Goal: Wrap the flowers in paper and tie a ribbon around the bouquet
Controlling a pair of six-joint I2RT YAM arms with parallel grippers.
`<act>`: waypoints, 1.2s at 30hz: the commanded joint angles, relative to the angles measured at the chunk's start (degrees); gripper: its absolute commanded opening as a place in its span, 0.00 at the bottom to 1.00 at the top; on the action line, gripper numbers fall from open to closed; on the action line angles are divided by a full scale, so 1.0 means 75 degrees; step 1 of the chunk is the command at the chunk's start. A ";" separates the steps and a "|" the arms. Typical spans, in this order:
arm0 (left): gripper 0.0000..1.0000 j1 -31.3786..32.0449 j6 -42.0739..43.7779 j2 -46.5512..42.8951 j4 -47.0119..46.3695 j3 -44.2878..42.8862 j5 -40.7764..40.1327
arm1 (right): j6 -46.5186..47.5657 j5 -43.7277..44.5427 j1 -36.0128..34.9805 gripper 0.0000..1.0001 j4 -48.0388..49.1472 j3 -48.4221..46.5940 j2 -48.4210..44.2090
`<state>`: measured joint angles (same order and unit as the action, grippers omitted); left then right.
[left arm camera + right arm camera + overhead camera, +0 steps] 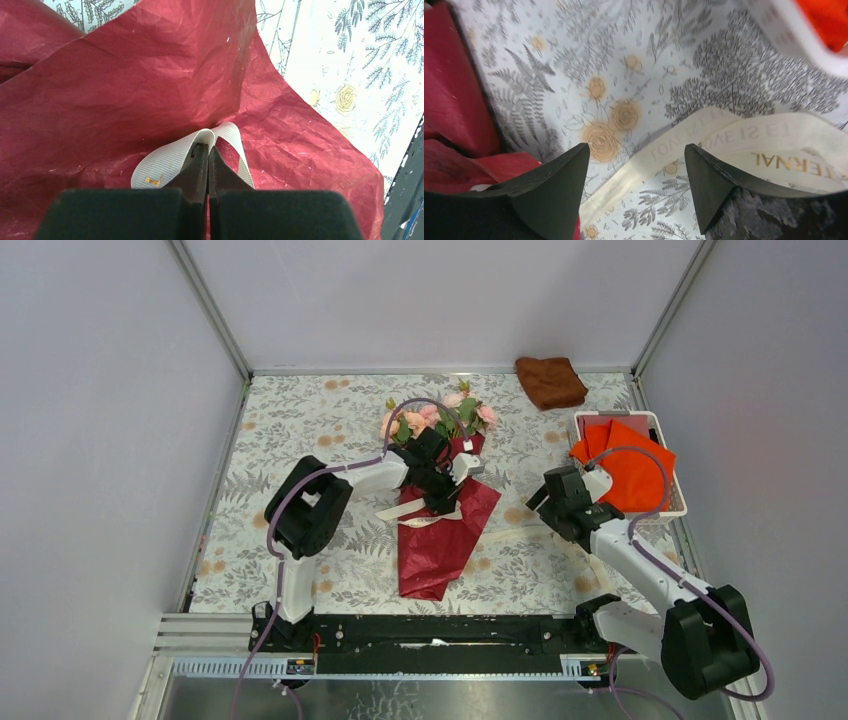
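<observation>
The desk has a pale cover printed with ferns and roses. The left arm reaches from its near-left base toward the middle, where the bouquet lies. The flowers, pink roses with green leaves, point to the far side. The dark red paper is wrapped loosely around the stems, and its creased tail spreads toward the near edge.

The left claw sits over the narrow waist of the wrap. Its jaws are pressed fully together on a fold of the cream ribbon, which loops around the fingertips and rests against the paper. A small gold mark shows on the loop.

To the right, more of the ribbon trails flat across the desk, away from the paper, with gold lettering on it. The right claw hovers over this stretch with its jaws spread wide, gripping nothing, and the ribbon shows in the gap between them.

Further right, a white basket holds bright orange sheets. Beyond it, a brown cloth lies folded at the far edge
</observation>
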<state>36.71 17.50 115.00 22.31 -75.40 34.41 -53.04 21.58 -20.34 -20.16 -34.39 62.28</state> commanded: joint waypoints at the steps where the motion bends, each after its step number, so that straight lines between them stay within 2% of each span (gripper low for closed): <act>1: 0.00 -0.0008 0.0125 -0.0221 0.0084 -0.0023 -0.0121 | -0.0665 -0.0567 -0.0114 0.77 0.0286 0.0413 0.0330; 9: 0.00 0.0004 0.0115 -0.0315 0.0118 -0.0010 -0.0110 | -0.0584 -0.0232 -0.0104 0.79 0.0820 0.0357 0.1460; 12: 0.00 0.0004 0.0121 -0.0330 0.0154 -0.0022 -0.0135 | -0.0566 -0.0091 -0.0070 0.74 0.0995 0.0468 0.1605; 14: 0.00 0.0004 0.0129 -0.0353 0.0169 -0.0056 -0.0144 | -0.0425 -0.0012 0.0025 0.60 0.1291 0.0602 0.1622; 19: 0.00 0.0004 0.0194 -0.0390 0.0276 -0.0181 -0.0147 | 0.0353 -0.0009 0.0482 0.10 0.1875 0.0588 0.1665; 20: 0.00 0.0004 0.0198 -0.0393 0.0289 -0.0204 -0.0135 | 0.0563 0.0032 0.0495 0.03 0.2015 0.0547 0.1617; 21: 0.00 0.0004 0.0198 -0.0407 0.0309 -0.0244 -0.0134 | 0.0867 0.0068 0.0497 0.00 0.2175 0.0483 0.1517; 26: 0.00 -0.0017 0.0288 -0.0496 0.0354 -0.0340 -0.0148 | 0.2706 -0.0341 0.0380 0.00 0.2544 -0.0322 0.1159; 30: 0.00 -0.0142 0.0245 -0.0444 0.0352 -0.0377 -0.0078 | 0.3907 -0.0492 -0.0519 0.00 0.2514 -0.1004 0.0818; 36: 0.00 -0.0478 0.0052 -0.0119 0.0345 -0.0616 0.0099 | 0.4194 -0.1468 -0.1729 0.00 0.3038 -0.0913 -0.0158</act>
<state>35.05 18.55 113.62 24.51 -77.30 34.04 -26.28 15.79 -29.58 -1.34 -40.49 65.63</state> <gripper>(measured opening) 0.005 0.011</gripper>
